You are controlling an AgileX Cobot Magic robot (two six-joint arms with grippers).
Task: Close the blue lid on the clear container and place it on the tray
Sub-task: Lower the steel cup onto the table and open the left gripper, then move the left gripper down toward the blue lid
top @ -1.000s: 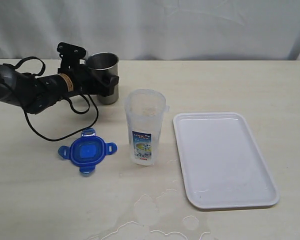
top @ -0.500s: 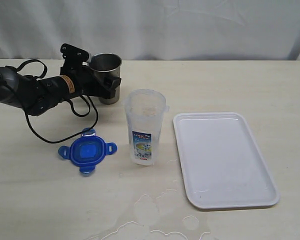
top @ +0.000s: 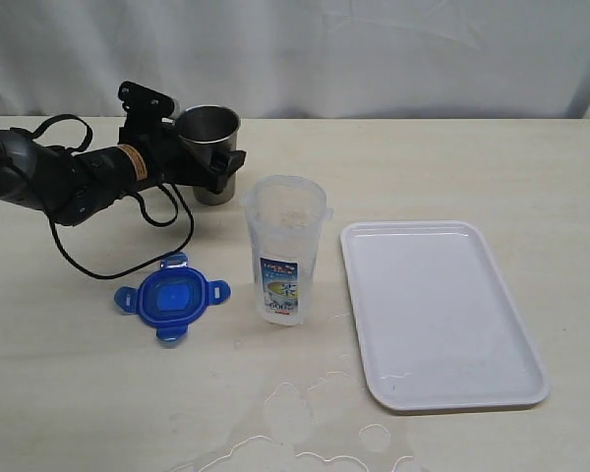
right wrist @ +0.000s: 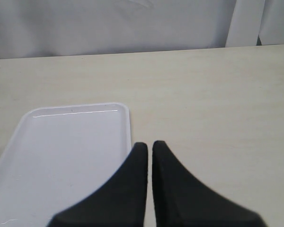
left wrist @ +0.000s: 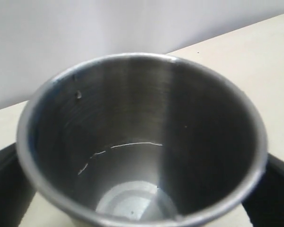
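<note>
Starting with the exterior view, the left gripper is open around a steel cup on the table, while the clear container stands upright and uncovered between the blue lid, which lies flat, and the tray, touching neither. The left wrist view shows black fingers flanking the cup's wall. The right wrist view shows the right gripper drawn together near the tray's edge.

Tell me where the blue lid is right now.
In the exterior view the blue lid lies flat on the table, left of the clear container and apart from it, nearer the camera than the steel cup.
</note>
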